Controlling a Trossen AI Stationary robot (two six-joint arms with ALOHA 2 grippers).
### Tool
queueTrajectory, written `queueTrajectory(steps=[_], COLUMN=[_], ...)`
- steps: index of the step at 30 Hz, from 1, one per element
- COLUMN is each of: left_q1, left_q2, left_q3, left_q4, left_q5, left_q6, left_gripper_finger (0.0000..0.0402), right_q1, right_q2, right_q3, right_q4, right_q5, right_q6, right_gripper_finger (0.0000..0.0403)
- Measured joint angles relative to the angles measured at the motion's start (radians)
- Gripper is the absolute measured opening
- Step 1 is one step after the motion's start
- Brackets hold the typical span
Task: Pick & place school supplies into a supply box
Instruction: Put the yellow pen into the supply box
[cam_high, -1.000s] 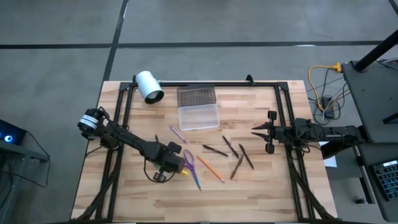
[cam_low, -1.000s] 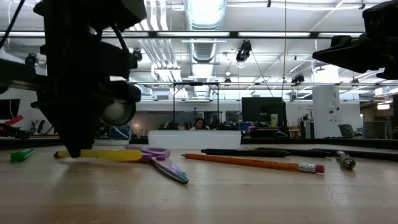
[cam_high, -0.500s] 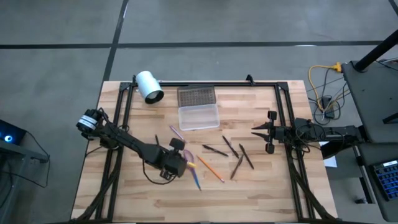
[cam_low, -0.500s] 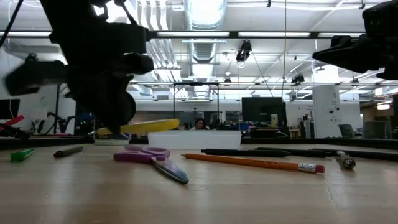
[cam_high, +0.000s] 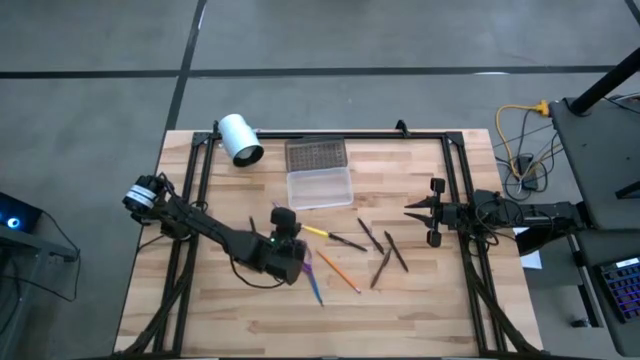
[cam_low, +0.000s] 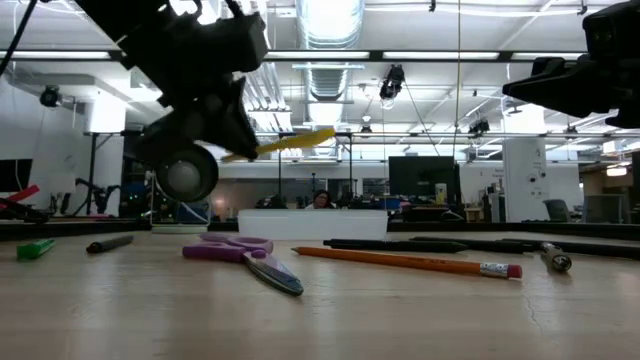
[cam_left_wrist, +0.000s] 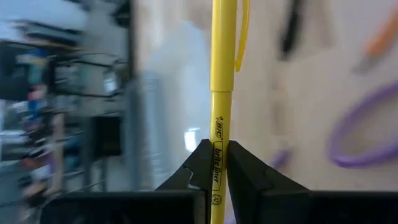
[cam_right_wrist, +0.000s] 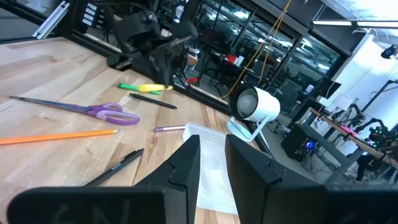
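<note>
Fingers of the left gripper (cam_left_wrist: 216, 163) are pinched on one yellow pen (cam_left_wrist: 222, 81), held in the air above the middle of the table (cam_high: 430, 300), its tip pointing right toward the loose supplies. Nearest on the wood lie one pair of purple-handled scissors (cam_low: 243, 257) and one orange pencil (cam_low: 405, 261). A little farther, to the right, four dark pens (cam_high: 378, 248) lie scattered, and one small purple pen (cam_high: 285, 214) sits just short of the box. At the left edge a green pen (cam_low: 34, 247) and another dark pen (cam_low: 109, 243) rest side by side. Right gripper (cam_high: 410, 211) hangs over the right side, fingers spread apart, gripping nothing. Farther back stands the clear supply box (cam_high: 319, 187), open, its grey dotted lid (cam_high: 316, 154) just behind it, and one white cylinder (cam_high: 240, 138) at the far left.
</note>
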Motion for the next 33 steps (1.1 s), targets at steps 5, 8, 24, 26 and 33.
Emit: queueTrajectory(steps=[5, 8, 24, 26, 33], left_q1=[0.024, 0.055, 0.234, 0.255, 0.328], left_q2=[0.000, 0.000, 0.000, 0.000, 0.001], left_q3=[-0.001, -0.004, -0.028, -0.028, -0.029], left_q4=[0.005, 0.019, 0.256, 0.280, 0.327], left_q5=[-0.094, -0.094, -0.042, -0.037, -0.015], left_q6=[0.000, 0.001, 0.185, 0.199, 0.229], left_gripper_finger=[0.0015, 0.0015, 0.0015, 0.0015, 0.0015], right_q1=[0.000, 0.000, 0.000, 0.000, 0.000], right_q2=[0.000, 0.000, -0.001, -0.001, 0.000], right_q3=[0.000, 0.000, 0.000, 0.000, 0.000], right_q4=[0.000, 0.000, 0.000, 0.000, 0.000], right_q5=[0.000, 0.000, 0.000, 0.000, 0.000], right_q6=[0.000, 0.000, 0.000, 0.000, 0.000], right_gripper_finger=[0.0068, 0.0068, 0.0068, 0.0068, 0.0068])
